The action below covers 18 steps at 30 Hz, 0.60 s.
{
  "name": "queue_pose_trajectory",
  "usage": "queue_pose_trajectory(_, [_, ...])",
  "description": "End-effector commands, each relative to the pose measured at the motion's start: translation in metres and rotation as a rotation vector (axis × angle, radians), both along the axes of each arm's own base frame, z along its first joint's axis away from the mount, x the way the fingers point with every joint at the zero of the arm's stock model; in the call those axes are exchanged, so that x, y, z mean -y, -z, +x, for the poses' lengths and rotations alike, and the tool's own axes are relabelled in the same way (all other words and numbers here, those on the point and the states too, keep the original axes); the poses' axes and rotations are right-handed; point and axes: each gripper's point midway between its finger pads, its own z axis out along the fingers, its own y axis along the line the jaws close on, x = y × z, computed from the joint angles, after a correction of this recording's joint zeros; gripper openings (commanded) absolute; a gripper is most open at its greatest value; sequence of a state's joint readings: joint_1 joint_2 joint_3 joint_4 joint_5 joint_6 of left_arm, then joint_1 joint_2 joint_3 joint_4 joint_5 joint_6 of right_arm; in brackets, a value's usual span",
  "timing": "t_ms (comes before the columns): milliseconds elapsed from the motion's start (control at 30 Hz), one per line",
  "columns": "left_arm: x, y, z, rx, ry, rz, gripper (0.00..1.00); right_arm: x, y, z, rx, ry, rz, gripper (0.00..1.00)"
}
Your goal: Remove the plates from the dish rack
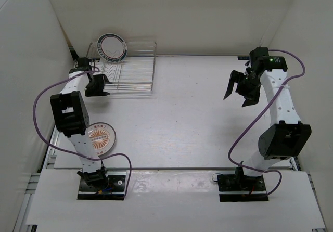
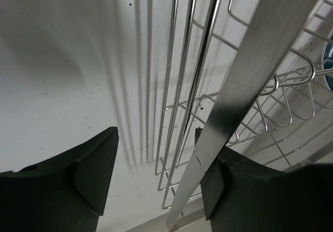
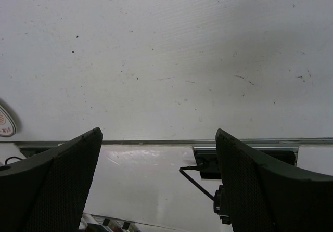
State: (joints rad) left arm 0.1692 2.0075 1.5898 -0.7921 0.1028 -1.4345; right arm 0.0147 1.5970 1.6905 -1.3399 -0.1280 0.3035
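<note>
Right wrist: sliver of orange plate [image 3: 4, 123]

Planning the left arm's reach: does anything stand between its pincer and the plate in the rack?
Only the dish rack itself: its wire slots lie between the left pincer and the plate at its far end.

- dish rack [image 1: 136, 71]: silvery wire rack of thin parallel bars with wavy slots, sitting flat at the far left.
- teal-rimmed plate [image 1: 112, 47]: round, white centre, dark rim rings, standing tilted on edge in the rack's far-left corner.
- orange sunburst plate [image 1: 101, 138]: round, white with orange radial pattern, lying flat and face up at the near left, well apart from the rack, partly hidden.
</note>
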Motion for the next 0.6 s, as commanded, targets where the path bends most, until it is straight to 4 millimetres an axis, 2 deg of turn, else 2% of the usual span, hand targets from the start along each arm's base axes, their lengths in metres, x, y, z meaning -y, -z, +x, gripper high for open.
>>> queue_pose_trajectory(0, [0.001,-0.021,-0.021,0.009,0.031,0.014,0.68,-0.002,-0.001,-0.059,-0.244,-0.011,0.017,0.91])
queue_pose_trajectory(33, [0.002,-0.017,-0.026,-0.003,0.034,0.013,0.67,-0.002,-0.001,-0.06,-0.245,-0.011,0.02,0.91])
queue_pose_trajectory(67, [0.002,-0.025,-0.03,0.013,0.036,0.022,0.64,-0.003,-0.002,-0.06,-0.244,-0.013,0.023,0.91])
queue_pose_trajectory(133, [0.004,-0.013,-0.043,-0.015,0.03,0.016,0.63,-0.005,-0.001,-0.06,-0.248,-0.02,0.03,0.91])
queue_pose_trajectory(167, [0.003,-0.021,-0.046,0.006,0.027,0.019,0.6,-0.004,-0.001,-0.06,-0.249,-0.019,0.03,0.91])
queue_pose_trajectory(233, [0.007,-0.01,-0.059,-0.029,0.024,0.012,0.6,-0.004,-0.001,-0.06,-0.251,-0.018,0.034,0.91])
queue_pose_trajectory(267, [0.007,-0.012,-0.062,-0.021,0.023,0.011,0.6,-0.004,-0.001,-0.06,-0.252,-0.018,0.035,0.91])
queue_pose_trajectory(433, [0.009,-0.01,-0.076,-0.032,0.029,0.003,0.6,-0.005,-0.001,-0.062,-0.256,-0.023,0.039,0.91])
queue_pose_trajectory(567, [0.011,-0.013,-0.077,-0.02,0.052,0.002,0.59,-0.007,-0.001,-0.062,-0.25,-0.026,0.043,0.91])
